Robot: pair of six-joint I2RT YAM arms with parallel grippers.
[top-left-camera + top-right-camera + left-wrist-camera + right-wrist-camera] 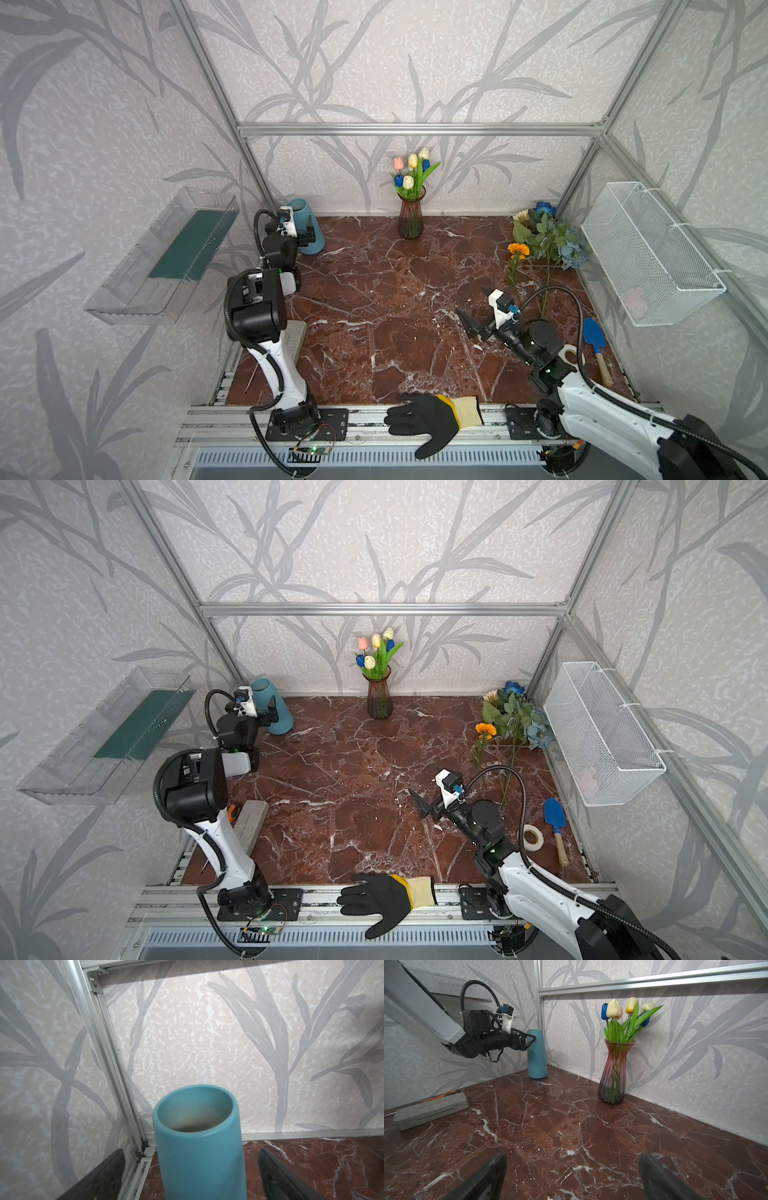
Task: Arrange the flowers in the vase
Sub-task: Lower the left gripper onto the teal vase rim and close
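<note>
- Top views: the loose flowers (pixel 540 243) lie in a heap in the back right corner of the counter (pixel 374 332). Their heads are toward the back wall and their long stems run forward toward the near edge. The marigold (pixel 518 249) is on the heap's left side, its stem trailing forward as well.
- The right claw (pixel 471 300) hangs over the counter, left of the stem ends and near them. Its jaws are spread wide with nothing between them, and it points away from the heap, toward the back left.
- The tulips (pixel 411 172) stand heads-up in the glass vase (pixel 411 220) at the middle of the back wall, well apart from both claws.
- The left claw (pixel 301 235) is at the teal vase (pixel 318 245) in the back left corner.
- Left wrist view: the teal vase (pixel 199 1157) stands upright, mouth up, between the two fingers (pixel 99 1176). A strip of background shows between each finger and the vase's side, so the jaws are fully apart around it and grip nothing.
- Right wrist view: the right claw (pixel 572 1155) is wide apart, with only bare counter between its jaws. The glass vase (pixel 615 1072) stands ahead and to the right, its tulips (pixel 629 1012) fanning upward. Further off, the teal vase (pixel 537 1059) has the left claw level with its upper part.
</note>
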